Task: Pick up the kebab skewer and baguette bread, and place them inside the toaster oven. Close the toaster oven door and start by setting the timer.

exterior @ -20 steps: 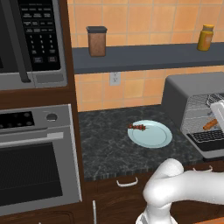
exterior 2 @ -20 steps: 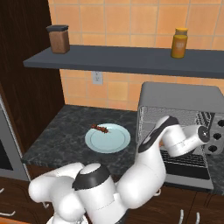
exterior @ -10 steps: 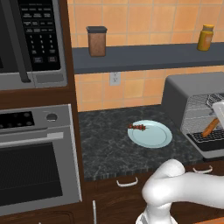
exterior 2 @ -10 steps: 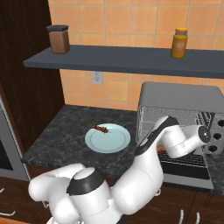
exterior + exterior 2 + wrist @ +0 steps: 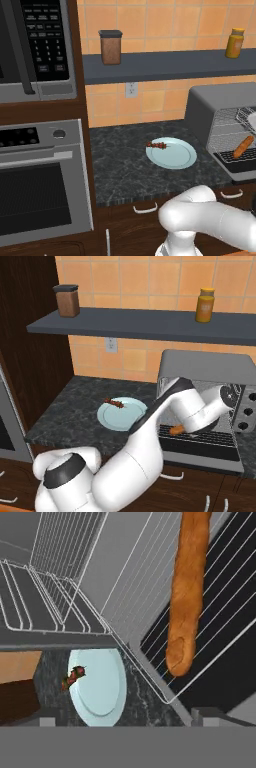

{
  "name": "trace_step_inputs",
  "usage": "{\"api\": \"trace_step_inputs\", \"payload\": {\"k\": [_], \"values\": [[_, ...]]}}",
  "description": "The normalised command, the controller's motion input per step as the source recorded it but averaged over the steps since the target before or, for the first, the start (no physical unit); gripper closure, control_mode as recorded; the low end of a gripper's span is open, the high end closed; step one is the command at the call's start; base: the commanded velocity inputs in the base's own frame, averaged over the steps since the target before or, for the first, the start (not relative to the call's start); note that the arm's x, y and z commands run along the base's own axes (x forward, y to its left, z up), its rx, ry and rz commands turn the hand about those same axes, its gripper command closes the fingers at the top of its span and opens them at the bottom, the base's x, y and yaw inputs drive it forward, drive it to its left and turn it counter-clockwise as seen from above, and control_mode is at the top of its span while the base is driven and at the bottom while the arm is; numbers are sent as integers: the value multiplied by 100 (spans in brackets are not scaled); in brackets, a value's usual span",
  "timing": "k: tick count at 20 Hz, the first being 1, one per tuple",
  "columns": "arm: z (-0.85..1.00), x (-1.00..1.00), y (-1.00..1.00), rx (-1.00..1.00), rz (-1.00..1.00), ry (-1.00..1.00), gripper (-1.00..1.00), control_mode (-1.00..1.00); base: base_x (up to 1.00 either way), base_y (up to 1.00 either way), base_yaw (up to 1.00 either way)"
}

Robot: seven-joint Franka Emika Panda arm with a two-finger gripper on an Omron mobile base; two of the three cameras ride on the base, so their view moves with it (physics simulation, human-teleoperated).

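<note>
Baguette bread [image 5: 186,592] just released onto toaster oven [image 5: 210,368] rack; fingers now spread wide, empty. Kebab skewer [image 5: 157,145] still on plate [image 5: 172,155], next.

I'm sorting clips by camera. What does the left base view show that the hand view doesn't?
Left base view alone: the microwave, the wall oven, the shelf with a brown jar and a yellow jar, and the wall outlet. Hand view alone: a close look at the oven's wire rack under the baguette. Both share the baguette, the plate and the skewer on it.
</note>
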Motion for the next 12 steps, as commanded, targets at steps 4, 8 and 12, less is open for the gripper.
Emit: {"api": "trace_step_inputs", "payload": {"k": [4, 8, 12], "values": [[40, -71, 100, -25, 28, 1, -100, -100, 0, 0, 0], [37, -38, 100, -23, 30, 4, -100, -100, 0, 0, 0], [18, -8, 100, -16, 28, 9, -100, -100, 0, 0, 0]]}}
